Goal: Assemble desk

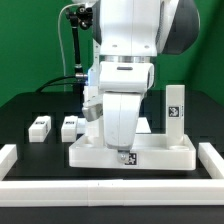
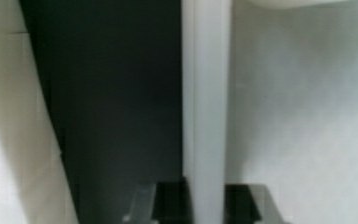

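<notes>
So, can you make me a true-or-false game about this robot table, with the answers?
1. Two small white block legs lie on the black table. True.
2. A third white block leg lies flat. False: it stands upright, at the exterior view's right.
3. The tool is down at the wide white tray-like desk top. True.
4. All the legs are fixed to the desk top. False: the two small ones sit on the table.

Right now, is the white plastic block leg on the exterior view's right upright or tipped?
Upright: the white plastic block leg stands on end, taller than wide.
</notes>
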Action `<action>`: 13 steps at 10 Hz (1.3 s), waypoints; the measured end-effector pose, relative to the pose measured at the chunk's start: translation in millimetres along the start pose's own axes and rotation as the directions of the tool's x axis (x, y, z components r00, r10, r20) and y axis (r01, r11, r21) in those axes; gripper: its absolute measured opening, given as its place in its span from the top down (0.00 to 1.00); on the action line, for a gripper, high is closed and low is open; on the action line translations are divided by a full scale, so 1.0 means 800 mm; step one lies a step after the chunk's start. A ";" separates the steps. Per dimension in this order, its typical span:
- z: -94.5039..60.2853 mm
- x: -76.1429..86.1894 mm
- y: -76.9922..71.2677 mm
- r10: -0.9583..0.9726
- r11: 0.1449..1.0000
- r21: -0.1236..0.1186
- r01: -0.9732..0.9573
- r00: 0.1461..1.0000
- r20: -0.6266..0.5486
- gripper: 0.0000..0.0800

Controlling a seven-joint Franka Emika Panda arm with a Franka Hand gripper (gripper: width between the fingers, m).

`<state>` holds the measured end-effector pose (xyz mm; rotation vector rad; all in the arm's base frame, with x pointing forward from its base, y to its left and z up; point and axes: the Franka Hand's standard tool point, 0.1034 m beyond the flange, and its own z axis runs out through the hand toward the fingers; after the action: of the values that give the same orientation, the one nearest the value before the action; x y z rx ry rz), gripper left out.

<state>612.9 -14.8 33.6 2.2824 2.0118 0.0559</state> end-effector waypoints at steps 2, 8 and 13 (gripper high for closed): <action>0.004 0.010 0.025 -0.026 0.999 -0.023 0.026 0.999 -0.018 0.92; 0.008 0.044 0.054 -0.006 0.999 -0.042 0.006 1.000 0.000 0.92; 0.009 0.040 0.047 -0.001 1.000 -0.018 0.001 1.000 0.005 0.60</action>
<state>654.9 11.6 28.7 2.2691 2.0017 0.0675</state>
